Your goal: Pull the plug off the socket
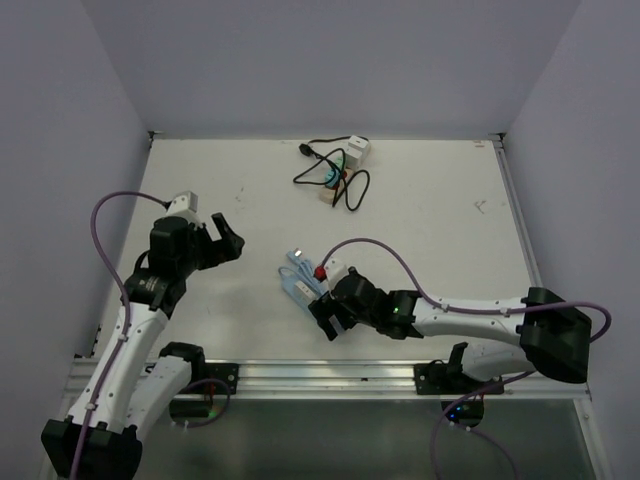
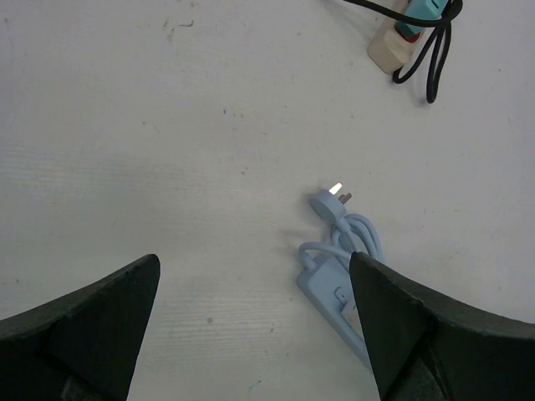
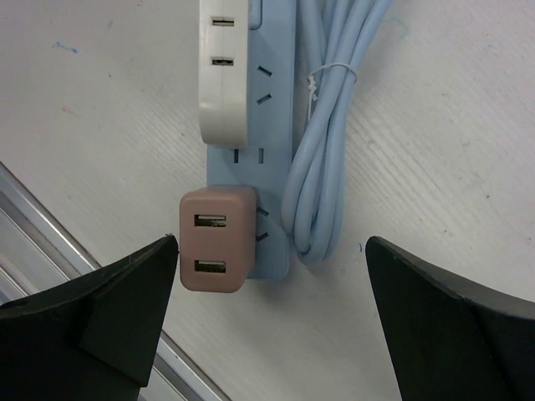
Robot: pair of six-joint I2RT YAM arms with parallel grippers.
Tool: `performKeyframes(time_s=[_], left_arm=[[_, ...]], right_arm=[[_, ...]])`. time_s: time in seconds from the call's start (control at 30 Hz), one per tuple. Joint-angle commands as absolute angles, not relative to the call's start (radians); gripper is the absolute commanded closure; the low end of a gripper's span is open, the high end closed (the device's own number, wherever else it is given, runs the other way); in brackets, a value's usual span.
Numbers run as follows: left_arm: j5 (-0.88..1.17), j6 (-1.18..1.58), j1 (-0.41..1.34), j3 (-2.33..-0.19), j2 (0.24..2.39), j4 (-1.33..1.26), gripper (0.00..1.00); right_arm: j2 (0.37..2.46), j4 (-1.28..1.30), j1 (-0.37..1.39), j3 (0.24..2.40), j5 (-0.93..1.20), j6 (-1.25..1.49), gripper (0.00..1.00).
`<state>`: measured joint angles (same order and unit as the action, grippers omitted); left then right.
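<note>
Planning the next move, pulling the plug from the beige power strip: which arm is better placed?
Probably left. The left fingers, open, face the beige power strip, which shows in that wrist view. The right fingers hang open over the light blue power strip instead.

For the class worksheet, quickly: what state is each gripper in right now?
Left gripper: open, holding nothing.
Right gripper: open, holding nothing, facing the light blue power strip.
</note>
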<state>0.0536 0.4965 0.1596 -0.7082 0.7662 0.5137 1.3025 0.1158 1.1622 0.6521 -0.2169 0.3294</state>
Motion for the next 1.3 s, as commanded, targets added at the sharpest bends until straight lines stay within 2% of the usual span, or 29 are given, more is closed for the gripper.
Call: performKeyframes(time_s=[0.0, 0.23, 0.37, 0.67, 0.87, 0.9, 1.23, 1.27], left_arm=[[0.121, 0.629, 0.178, -0.759, 0.784, 0.566, 0.01], [0.022, 0.826, 0.374, -0.741, 0.865, 0.54, 0.0], [-0.079, 0.903, 0.507, -0.744, 0.919, 0.512, 0.0], [-0.11, 0.982, 0.6, -0.723, 0.962, 0.457, 0.01], [-0.109, 1.031, 0.629, -0.687, 0.968, 0.422, 0.01], [-0.11, 1.049, 0.635, -0.68, 0.969, 0.413, 0.01], [-0.186, 1.235, 0.768, -0.69, 1.069, 0.388, 0.04], [-0.199, 1.252, 0.781, -0.696, 1.095, 0.397, 0.04]], right_arm=[[1.312, -0.041, 1.187, 0.623, -0.233, 0.342, 0.01], [1.39, -0.129, 1.192, 0.611, -0.262, 0.318, 0.02], [1.433, -0.163, 1.193, 0.609, -0.282, 0.313, 0.05], [1.448, -0.186, 1.192, 0.583, -0.293, 0.298, 0.15], [1.439, -0.193, 1.193, 0.569, -0.275, 0.287, 0.25], [1.437, -0.193, 1.193, 0.568, -0.273, 0.287, 0.29], [1.444, -0.216, 1.192, 0.551, -0.262, 0.279, 0.51], [1.439, -0.221, 1.192, 0.548, -0.262, 0.279, 0.57]])
